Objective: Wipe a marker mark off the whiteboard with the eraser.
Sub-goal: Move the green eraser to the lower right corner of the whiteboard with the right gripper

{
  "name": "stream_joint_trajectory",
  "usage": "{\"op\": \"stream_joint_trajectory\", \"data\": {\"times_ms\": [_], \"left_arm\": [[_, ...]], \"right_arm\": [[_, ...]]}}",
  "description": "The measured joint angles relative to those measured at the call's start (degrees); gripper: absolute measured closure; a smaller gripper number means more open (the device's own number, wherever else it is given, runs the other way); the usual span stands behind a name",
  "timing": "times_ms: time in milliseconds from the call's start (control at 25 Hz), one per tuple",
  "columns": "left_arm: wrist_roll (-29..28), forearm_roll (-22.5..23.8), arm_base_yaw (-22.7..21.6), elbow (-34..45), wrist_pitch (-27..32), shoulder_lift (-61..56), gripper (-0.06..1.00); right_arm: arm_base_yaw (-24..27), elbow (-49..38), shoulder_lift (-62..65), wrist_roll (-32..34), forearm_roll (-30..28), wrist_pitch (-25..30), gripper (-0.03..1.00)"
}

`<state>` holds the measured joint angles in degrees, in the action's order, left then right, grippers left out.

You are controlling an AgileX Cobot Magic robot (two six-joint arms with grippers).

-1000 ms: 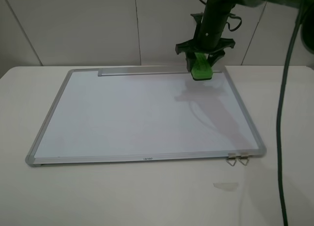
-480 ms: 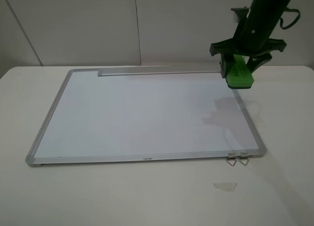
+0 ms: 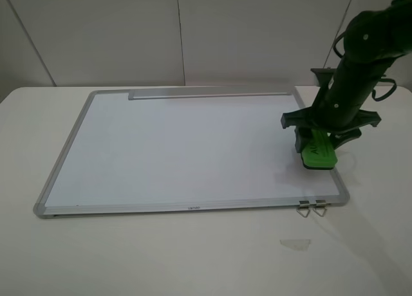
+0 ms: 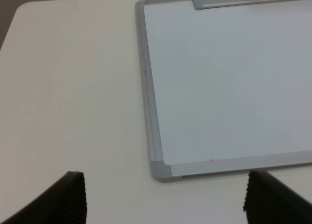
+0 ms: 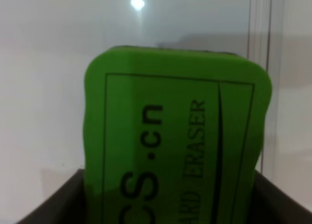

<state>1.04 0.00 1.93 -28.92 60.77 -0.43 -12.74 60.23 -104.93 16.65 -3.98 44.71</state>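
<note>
eraser (image 5: 175, 141) lettering cut off by frame edge, small lettering on whiteboard (image 3: 193, 208) frame unreadable

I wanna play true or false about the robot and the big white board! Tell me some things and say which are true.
1. The right gripper holds the green eraser. True.
2. The eraser is near the board's left edge. False: it is by the right edge of the whiteboard, near the front corner.
3. The left gripper holds a marker. False: its jaws are open with nothing between them.
4. Two small metal clips hang at the board's front right corner. True.
5. A big black scribble covers the middle of the board. False: the middle looks plain white.
</note>
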Motion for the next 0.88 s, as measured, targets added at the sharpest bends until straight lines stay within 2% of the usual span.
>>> {"op": "stream_joint_trajectory", "data": {"times_ms": [200, 400, 560, 760, 880], "left_arm": [[0.00, 0.00, 0.00, 0.00, 0.00, 0.00, 0.26], [0.00, 0.00, 0.00, 0.00, 0.00, 0.00, 0.26], [0.00, 0.00, 0.00, 0.00, 0.00, 0.00, 0.26], [0.00, 0.00, 0.00, 0.00, 0.00, 0.00, 0.26], [0.00, 0.00, 0.00, 0.00, 0.00, 0.00, 0.26]], "right_arm": [[0.00, -4.23, 0.02, 0.11, 1.38, -4.47, 0.37], [0.00, -4.96, 0.02, 0.11, 1.49, -4.95, 0.36], [0.00, -5.03, 0.02, -0.38, 1.44, -3.47, 0.20], [0.00, -5.03, 0.07, -1.12, 1.49, -0.39, 0.16], [0.00, -5.03, 0.96, -2.31, 1.49, 4.32, 0.16]]}}
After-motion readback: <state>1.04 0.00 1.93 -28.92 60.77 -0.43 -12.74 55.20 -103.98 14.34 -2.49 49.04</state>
